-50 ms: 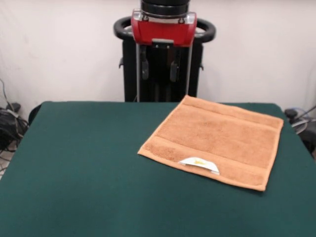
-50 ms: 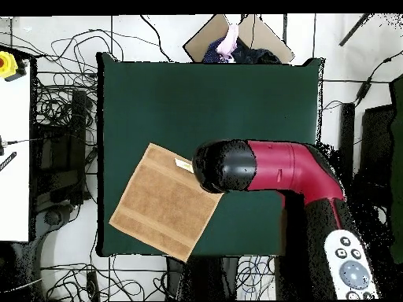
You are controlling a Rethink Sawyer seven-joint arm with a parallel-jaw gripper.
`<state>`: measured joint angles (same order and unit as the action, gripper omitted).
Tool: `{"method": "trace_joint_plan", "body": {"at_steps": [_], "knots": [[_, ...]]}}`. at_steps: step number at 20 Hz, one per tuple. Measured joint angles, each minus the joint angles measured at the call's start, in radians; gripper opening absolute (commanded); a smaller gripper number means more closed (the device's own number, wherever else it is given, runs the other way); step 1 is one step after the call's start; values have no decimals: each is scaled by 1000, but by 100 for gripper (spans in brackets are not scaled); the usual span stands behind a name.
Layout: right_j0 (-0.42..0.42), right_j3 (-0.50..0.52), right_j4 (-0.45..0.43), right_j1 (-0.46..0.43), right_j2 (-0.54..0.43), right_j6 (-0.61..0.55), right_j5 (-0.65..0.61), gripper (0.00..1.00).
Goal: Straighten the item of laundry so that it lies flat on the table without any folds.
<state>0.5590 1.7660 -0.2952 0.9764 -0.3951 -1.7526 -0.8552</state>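
Note:
The item of laundry (image 1: 215,140) is an orange-tan towel spread on the right half of the table (image 1: 74,163). It looks flat, with border bands near two edges and a small white label (image 1: 199,163) curling up at the near edge. Its far corner reaches the table's far edge. My gripper (image 1: 159,79) hangs high over the table, left of the towel's far corner, open and holding nothing. In the overhead view the towel (image 2: 165,200) lies skewed at the table's (image 2: 236,86) lower left. The red arm (image 2: 268,167) covers its right corner and hides the gripper.
Cables and equipment (image 2: 63,149) crowd the floor left of the table in the overhead view. A cardboard piece (image 2: 252,35) and dark items lie past the table's top edge. A white surface (image 2: 14,149) stands at the far left.

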Motion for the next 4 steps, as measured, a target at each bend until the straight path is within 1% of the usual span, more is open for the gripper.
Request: {"method": "trace_joint_plan", "body": {"at_steps": [4], "knots": [[23, -8, -2, -8, -14, 20, -1, 100]]}}
